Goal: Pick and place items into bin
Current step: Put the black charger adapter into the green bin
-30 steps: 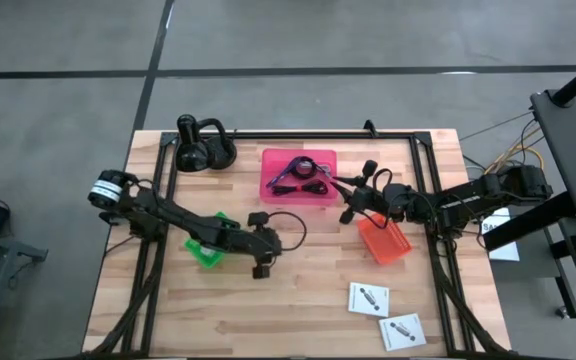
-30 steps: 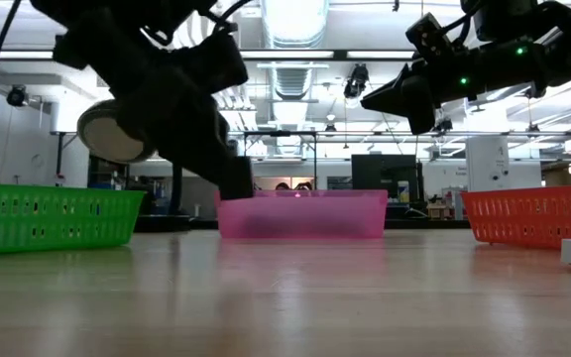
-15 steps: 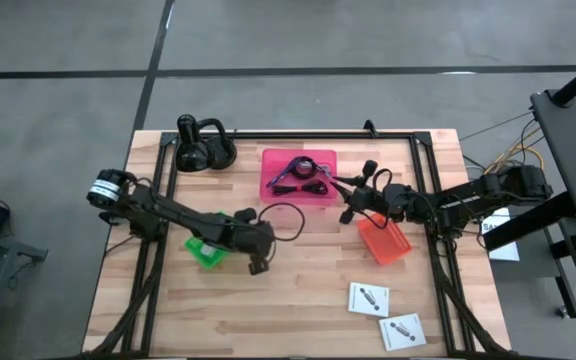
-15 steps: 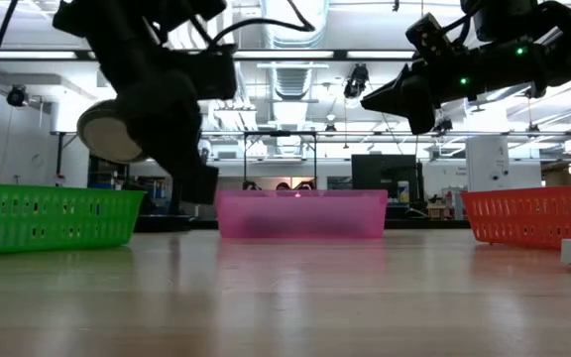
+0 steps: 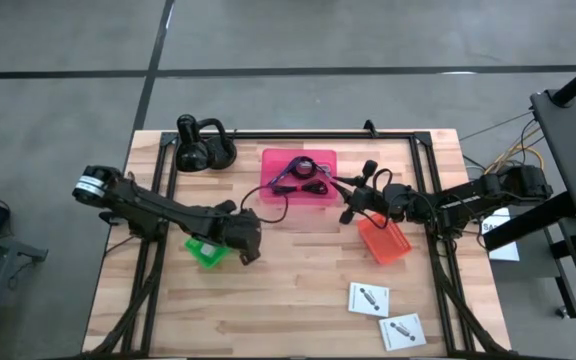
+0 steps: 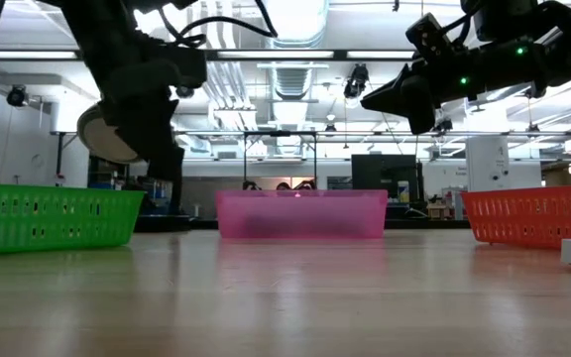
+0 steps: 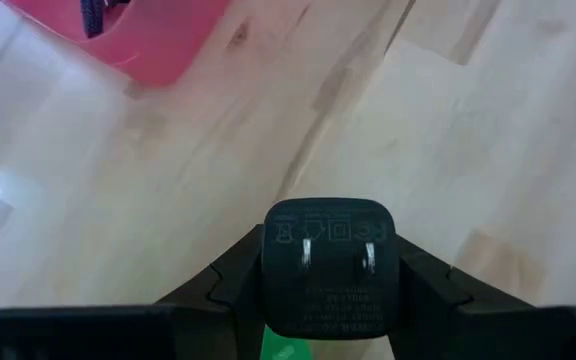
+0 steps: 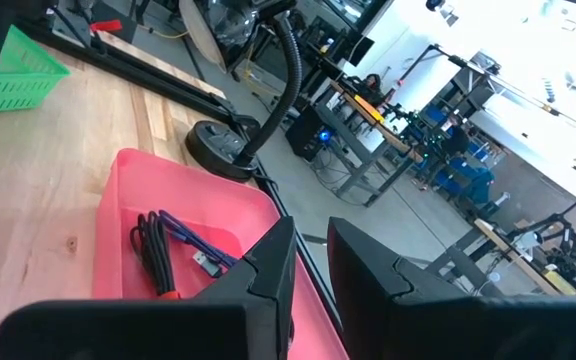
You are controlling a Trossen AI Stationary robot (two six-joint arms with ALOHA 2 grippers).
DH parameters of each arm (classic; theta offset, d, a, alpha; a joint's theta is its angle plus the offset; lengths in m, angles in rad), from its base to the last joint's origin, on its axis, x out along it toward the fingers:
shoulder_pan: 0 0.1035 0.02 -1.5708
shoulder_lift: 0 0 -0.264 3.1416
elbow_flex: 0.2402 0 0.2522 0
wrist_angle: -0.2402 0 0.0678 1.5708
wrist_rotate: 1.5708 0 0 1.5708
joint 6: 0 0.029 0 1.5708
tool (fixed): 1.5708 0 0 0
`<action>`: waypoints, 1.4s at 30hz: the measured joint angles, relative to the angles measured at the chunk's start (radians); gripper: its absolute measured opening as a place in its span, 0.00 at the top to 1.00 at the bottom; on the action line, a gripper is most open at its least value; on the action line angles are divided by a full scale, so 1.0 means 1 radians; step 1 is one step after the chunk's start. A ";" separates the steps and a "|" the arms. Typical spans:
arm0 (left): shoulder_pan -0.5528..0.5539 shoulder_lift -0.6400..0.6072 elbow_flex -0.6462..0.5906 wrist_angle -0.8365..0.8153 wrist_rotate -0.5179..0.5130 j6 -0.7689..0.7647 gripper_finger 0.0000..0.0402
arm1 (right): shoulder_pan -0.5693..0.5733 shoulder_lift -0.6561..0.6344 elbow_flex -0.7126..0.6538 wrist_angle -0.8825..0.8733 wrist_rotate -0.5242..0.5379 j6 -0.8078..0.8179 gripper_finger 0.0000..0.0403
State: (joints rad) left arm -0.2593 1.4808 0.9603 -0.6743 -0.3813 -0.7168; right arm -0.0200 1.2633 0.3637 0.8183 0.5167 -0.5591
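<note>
Left wrist view: left gripper [image 7: 330, 300] clamps black charger plug [image 7: 330, 266].

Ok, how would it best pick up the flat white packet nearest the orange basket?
Probably from straight above, turned to match its tilt, pinching two opposite edges of the flat white packet: it lies flat on the wooden table, so only its thin rim gives a hold.

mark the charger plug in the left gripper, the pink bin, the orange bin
charger plug [image 7: 330, 262]: left wrist view, its pronged face.
pink bin [image 5: 276, 158]: high view, bare floor at a corner.
orange bin [image 5: 385, 243]: high view, its middle.
</note>
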 joint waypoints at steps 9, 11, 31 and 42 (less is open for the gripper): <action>-0.031 -0.055 -0.003 -0.086 0.006 -0.022 0.67 | 0.000 0.000 0.000 -0.001 0.000 -0.001 0.87; -0.037 -0.069 -0.003 -0.113 0.006 -0.051 0.67 | 0.000 0.000 0.000 -0.001 0.000 -0.001 0.87; -0.111 -0.139 -0.051 -0.313 -0.017 -0.336 0.67 | 0.000 0.000 0.000 -0.001 0.000 -0.002 0.87; -0.111 -0.139 -0.140 -0.296 -0.018 -0.406 0.67 | 0.000 0.000 0.000 0.000 0.000 -0.001 0.87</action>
State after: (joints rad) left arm -0.3706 1.3422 0.8205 -0.9700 -0.3988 -1.1231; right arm -0.0204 1.2633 0.3637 0.8181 0.5167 -0.5598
